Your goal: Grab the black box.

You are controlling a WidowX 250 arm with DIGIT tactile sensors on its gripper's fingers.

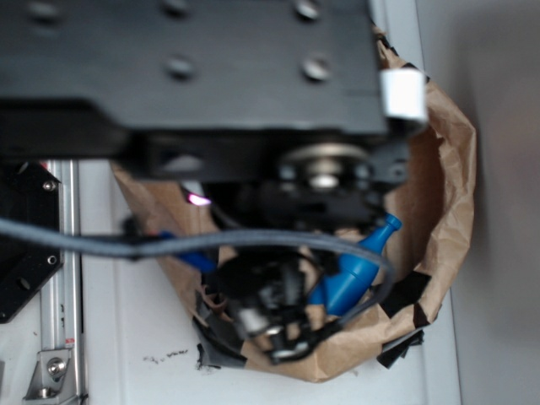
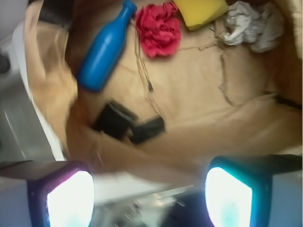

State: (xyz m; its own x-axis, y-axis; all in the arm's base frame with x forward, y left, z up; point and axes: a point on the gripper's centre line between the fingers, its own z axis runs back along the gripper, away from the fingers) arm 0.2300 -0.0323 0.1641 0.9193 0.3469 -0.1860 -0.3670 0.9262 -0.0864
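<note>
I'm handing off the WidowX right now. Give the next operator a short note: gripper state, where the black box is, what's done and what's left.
Gripper: open, empty, above the paper-lined bin.
Black box: on the bin floor, just below the base of the blue bottle, with a second dark piece beside it.
Also in the bin: red cloth, yellow sponge, crumpled white paper.
Done: nothing grasped.
Left: centre over the box, descend, close, lift.

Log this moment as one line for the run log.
task: grab black box | gripper: open, above, no contact | box: on brown paper, below blue bottle | grasp: not yet
</note>
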